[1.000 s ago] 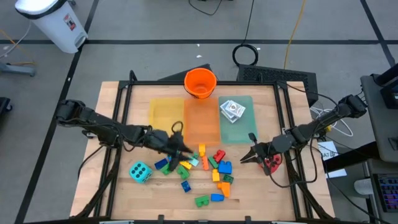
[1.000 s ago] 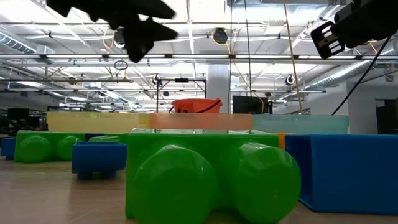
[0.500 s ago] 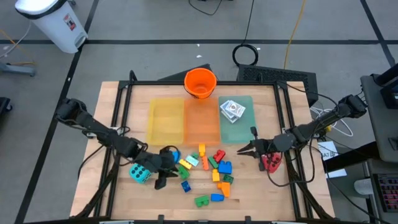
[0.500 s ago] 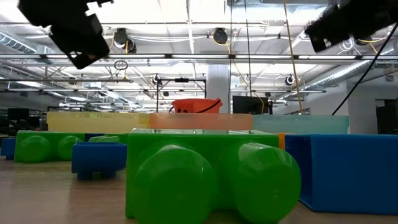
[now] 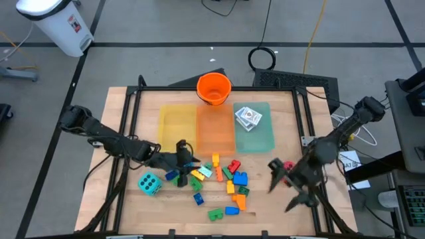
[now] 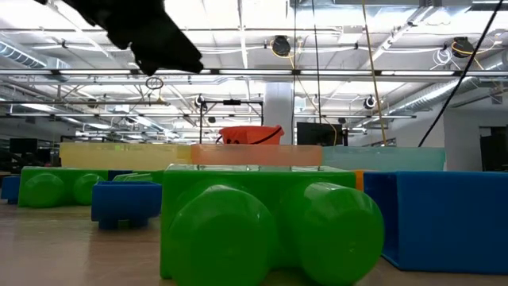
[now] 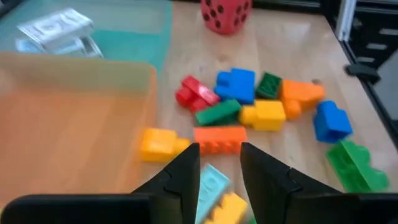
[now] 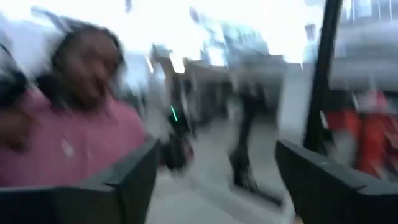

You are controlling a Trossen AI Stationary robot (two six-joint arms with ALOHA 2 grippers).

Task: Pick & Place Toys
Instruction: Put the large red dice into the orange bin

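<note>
right wrist view: blurred, person (image 8: 81, 130) indistinct | red die (image 7: 226, 14): cut by edge | low view: green brick (image 6: 270, 230) hides the worktop

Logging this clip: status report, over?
Left claw over brick pile. Right claw open, empty, near red die. Nothing blocking.

Wooden table (image 5: 265, 199) with bricks (image 5: 226, 179), trays (image 5: 216, 129)

Even overhead light falls bright on the tabletop (image 5: 279, 199), leaving only faint shadows beside the bricks. From table height, rows of ceiling lamps (image 6: 278, 45) glare white above the big, soft-focused green brick (image 6: 270, 222). The right wrist view is smeared by heavy blur and washed out above a person (image 8: 74, 124).
</note>
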